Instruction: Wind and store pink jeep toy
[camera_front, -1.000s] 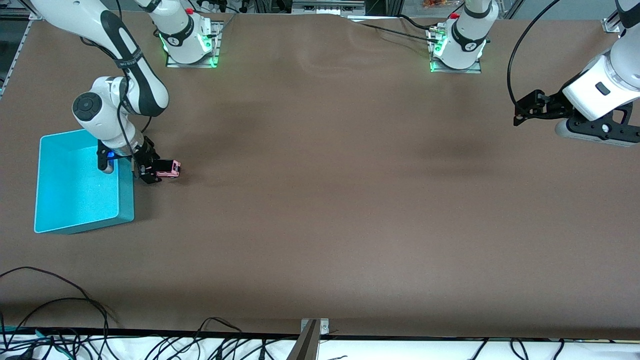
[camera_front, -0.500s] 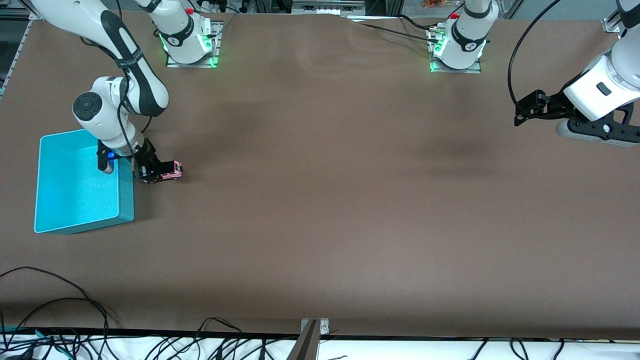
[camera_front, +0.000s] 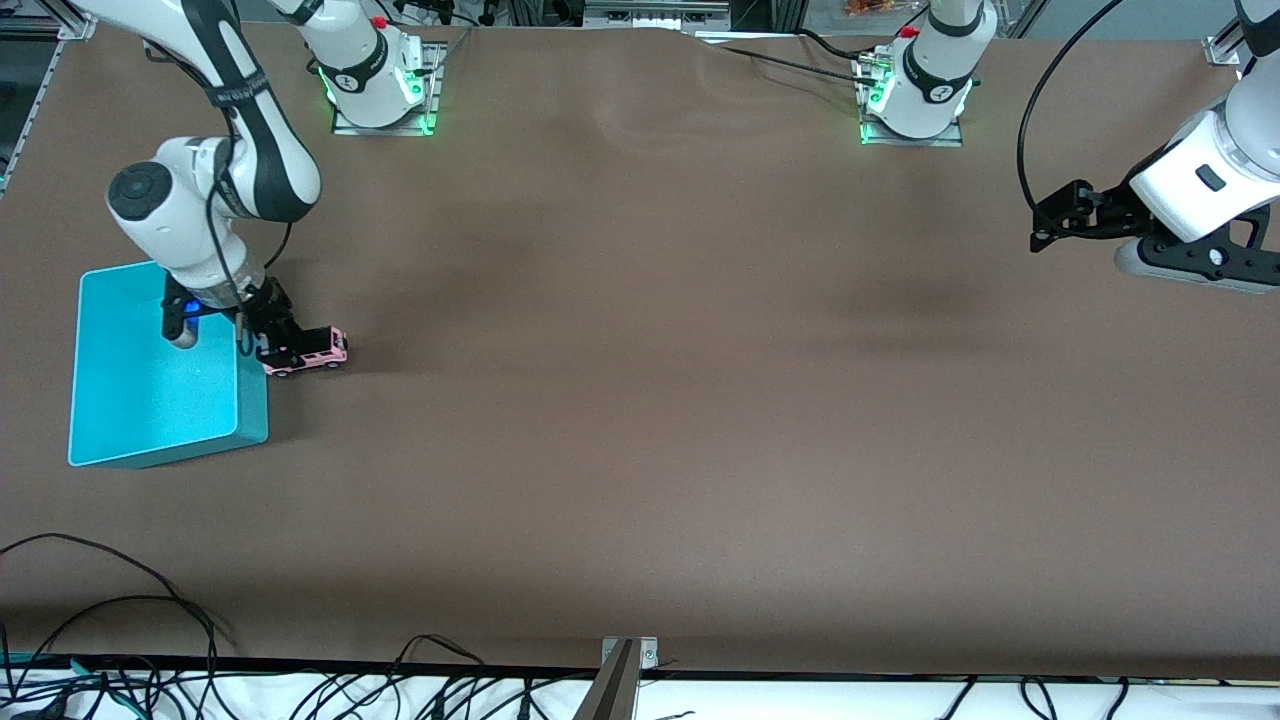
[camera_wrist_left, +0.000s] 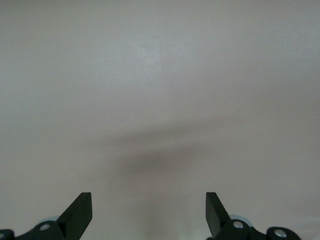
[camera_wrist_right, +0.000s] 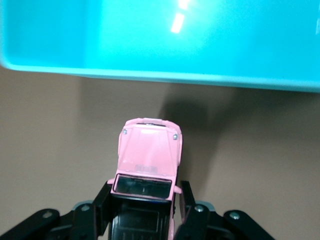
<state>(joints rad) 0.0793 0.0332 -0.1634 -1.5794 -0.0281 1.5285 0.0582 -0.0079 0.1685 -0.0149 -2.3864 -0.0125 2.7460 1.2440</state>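
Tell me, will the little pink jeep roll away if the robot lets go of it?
Probably yes: the pink jeep toy has small wheels and is held above the flat table, so once it is down a nudge could send it rolling. It looks stiff and likely light, and the right gripper pinches its sides firmly.

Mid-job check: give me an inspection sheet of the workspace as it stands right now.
Surface: brown table, bare across its middle.
Job's things: pink jeep toy beside the teal bin, wheels clear of the table.
Clutter: nothing seen.
Grippers: right gripper shut on the jeep's black rear section, hood pointing at the bin wall. Left gripper open, holding nothing, waiting above the left arm's end of the table.
Cables: loose black cables along the table edge nearest the front camera.
Surroundings: two arm bases lit green.
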